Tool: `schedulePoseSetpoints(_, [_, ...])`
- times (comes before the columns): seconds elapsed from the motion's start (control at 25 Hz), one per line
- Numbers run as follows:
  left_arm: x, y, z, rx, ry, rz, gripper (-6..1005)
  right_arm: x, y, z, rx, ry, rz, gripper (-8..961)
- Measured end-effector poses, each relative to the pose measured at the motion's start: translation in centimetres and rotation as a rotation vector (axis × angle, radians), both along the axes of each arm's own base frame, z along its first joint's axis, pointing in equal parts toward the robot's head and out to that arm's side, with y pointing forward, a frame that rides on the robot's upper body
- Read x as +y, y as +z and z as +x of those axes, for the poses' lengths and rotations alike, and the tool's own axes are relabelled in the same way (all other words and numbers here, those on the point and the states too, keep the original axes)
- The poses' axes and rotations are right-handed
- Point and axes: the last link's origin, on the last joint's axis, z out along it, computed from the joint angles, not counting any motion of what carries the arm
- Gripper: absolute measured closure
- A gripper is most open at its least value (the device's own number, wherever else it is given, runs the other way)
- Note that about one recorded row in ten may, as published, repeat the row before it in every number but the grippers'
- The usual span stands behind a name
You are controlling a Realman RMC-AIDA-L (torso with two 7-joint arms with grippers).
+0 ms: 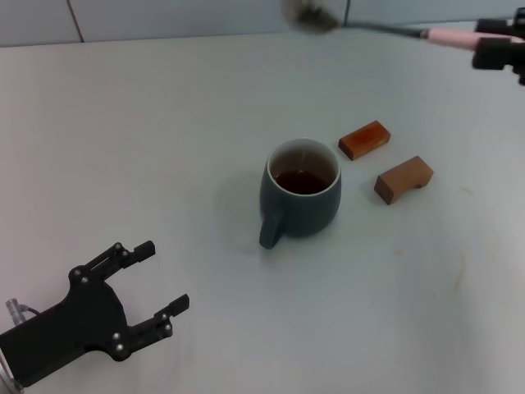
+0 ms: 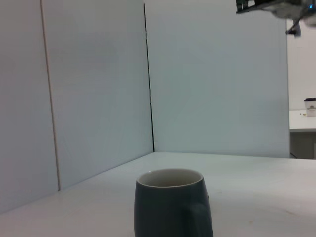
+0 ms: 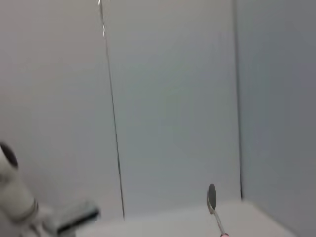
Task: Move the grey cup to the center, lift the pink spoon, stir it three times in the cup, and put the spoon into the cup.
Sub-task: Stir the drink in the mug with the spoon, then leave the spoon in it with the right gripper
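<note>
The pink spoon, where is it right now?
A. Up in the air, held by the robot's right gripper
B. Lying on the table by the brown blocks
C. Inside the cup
A. The right gripper holds the pink spoon above the table, away from the grey cup.

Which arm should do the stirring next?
Right. Its pincer already holds the spoon in the air beyond the cup. The left pincer is open, empty, and low on the near side.

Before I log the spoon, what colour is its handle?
Pale pink, with a grey metal neck; the spoon handle shows best in the head view.
</note>
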Motion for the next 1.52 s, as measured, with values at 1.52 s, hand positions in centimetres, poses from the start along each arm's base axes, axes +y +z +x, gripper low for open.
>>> schedulePoseSetpoints(1.52, [0.3, -0.4, 0.1, 0.006, 0.011, 0.001, 194, 9.1, -5.1, -14.8, -1.075, -0.128, -0.219, 841])
